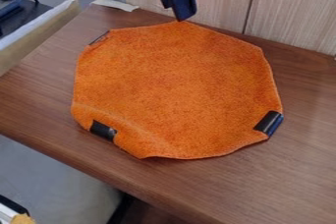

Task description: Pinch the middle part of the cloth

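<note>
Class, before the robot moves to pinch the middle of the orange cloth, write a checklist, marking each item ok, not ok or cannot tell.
1. Cloth on the table: ok.
2. Cloth fully flat: not ok, its lower-left edge buckles.
3. Black strip away from the cloth's middle: ok, at the edge.
4. Gripper over the middle: not ok, it is by the far edge.
5. Gripper clear of the cloth: cannot tell.
</note>
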